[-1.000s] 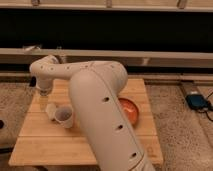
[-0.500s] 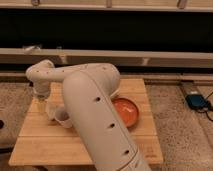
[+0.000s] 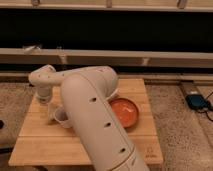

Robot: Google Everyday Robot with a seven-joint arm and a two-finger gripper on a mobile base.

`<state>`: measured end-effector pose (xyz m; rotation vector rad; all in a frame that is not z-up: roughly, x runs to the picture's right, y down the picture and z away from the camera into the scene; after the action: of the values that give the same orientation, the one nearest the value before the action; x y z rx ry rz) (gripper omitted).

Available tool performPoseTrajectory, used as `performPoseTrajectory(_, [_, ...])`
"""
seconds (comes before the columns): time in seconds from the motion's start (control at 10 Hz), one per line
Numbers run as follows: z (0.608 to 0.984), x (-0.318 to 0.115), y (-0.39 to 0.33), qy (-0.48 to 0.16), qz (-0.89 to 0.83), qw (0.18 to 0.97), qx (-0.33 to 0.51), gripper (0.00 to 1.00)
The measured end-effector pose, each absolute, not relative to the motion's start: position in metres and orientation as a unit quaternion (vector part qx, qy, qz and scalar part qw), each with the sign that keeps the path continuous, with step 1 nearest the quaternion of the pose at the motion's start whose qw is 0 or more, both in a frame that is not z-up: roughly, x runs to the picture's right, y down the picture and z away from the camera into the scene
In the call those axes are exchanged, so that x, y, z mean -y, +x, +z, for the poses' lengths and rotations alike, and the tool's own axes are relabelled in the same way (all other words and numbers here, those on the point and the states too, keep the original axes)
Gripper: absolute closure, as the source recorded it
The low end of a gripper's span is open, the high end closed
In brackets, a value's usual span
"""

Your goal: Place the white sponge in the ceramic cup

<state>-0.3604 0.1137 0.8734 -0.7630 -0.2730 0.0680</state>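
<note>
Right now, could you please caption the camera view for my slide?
Gripper low beside small pale ceramic cup on wooden table, orange-red bowl nearby.

Gripper [image 3: 50, 114], at left of desk [image 3: 40, 142] beside ceramic cup [image 3: 61, 117]: detail was indistinct. Arm [image 3: 95, 117] hid cup's right side and orange bowl's [image 3: 128, 111] left rim.

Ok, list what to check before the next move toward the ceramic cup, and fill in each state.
1. Ceramic cup stands on the wooden table, looks upright: ok.
2. Gripper is low over the table, just left of the cup: ok.
3. White sponge is in the gripper: cannot tell; detail at the gripper is too indistinct.
4. Cup's mouth is free to take the sponge: cannot tell; the arm hides part of the cup.
5. Orange bowl is out of the way: ok; it lies right of the arm, apart from the cup.
</note>
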Motion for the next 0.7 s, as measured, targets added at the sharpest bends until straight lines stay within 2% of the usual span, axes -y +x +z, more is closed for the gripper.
performPoseTrajectory(0.7, [0.901,-0.104,-0.32,-0.373,0.1,0.916,0.108,0.2])
